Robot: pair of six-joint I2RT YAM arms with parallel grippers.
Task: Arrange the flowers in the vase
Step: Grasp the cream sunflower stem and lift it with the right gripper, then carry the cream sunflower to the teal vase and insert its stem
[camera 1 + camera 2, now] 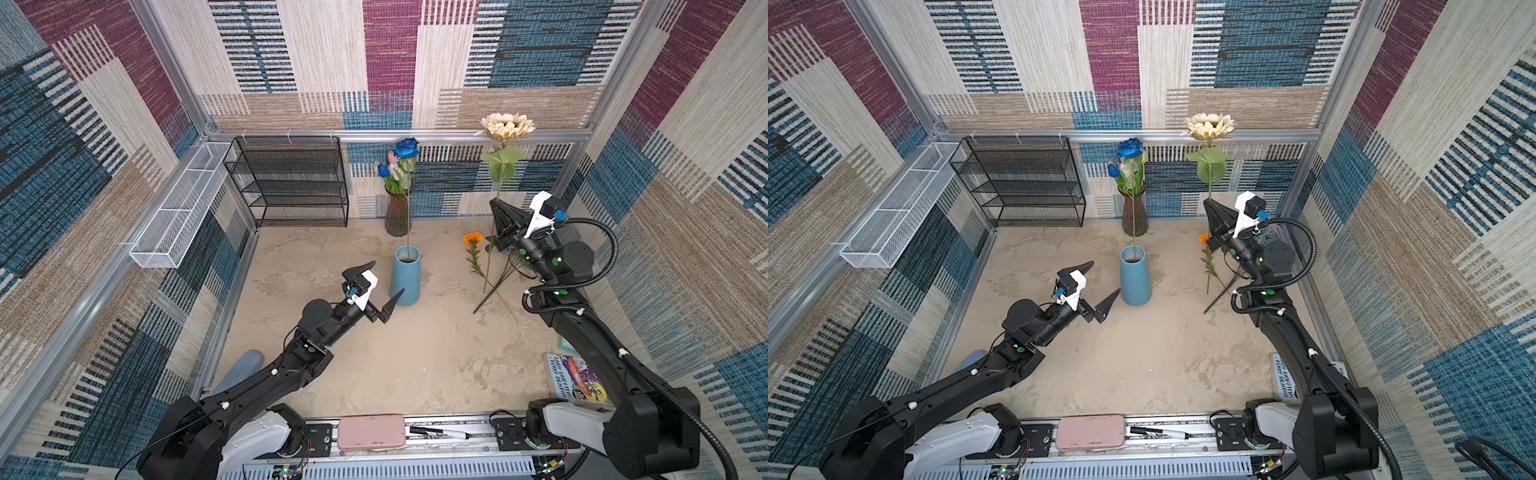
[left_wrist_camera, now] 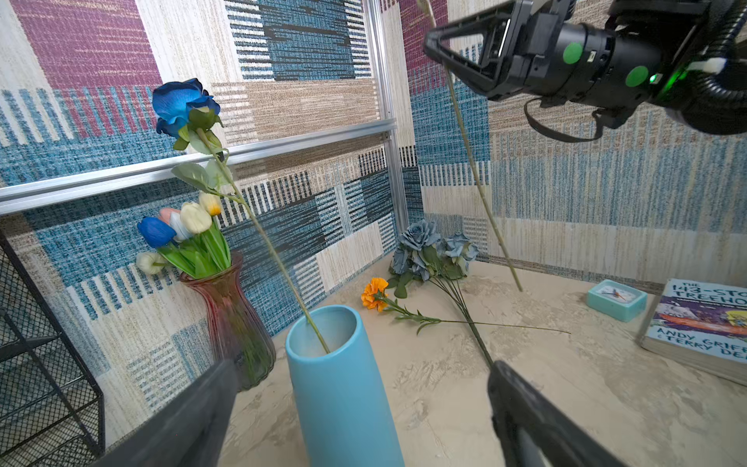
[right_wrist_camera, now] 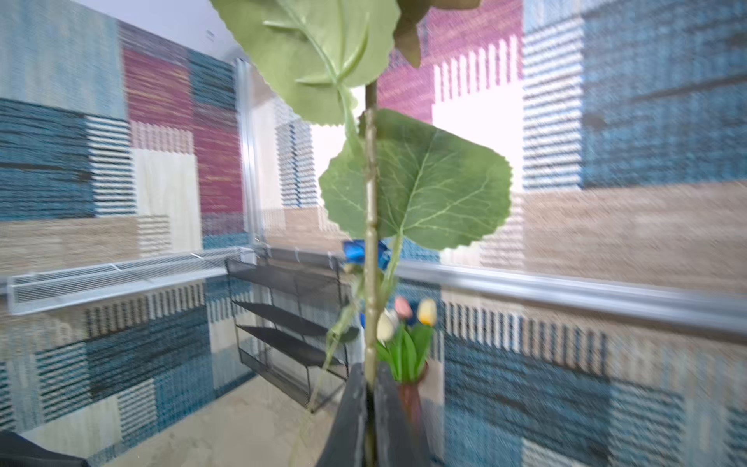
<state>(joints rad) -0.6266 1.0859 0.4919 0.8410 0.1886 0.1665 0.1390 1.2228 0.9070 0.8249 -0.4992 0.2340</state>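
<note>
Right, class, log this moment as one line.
left pincer: open, by blue vase | right pincer: shut on cream sunflower stem, upright | deep-blue rose: in blue vase | orange flower, dusty-blue bunch: on table

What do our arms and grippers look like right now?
The left arm and right arm are black, with white base shells, green joint dots and white cable ties; the right carries a black corrugated hose. The left gripper and right gripper have black tapered triangular fingers and white camera mounts with blue plugs.
</note>
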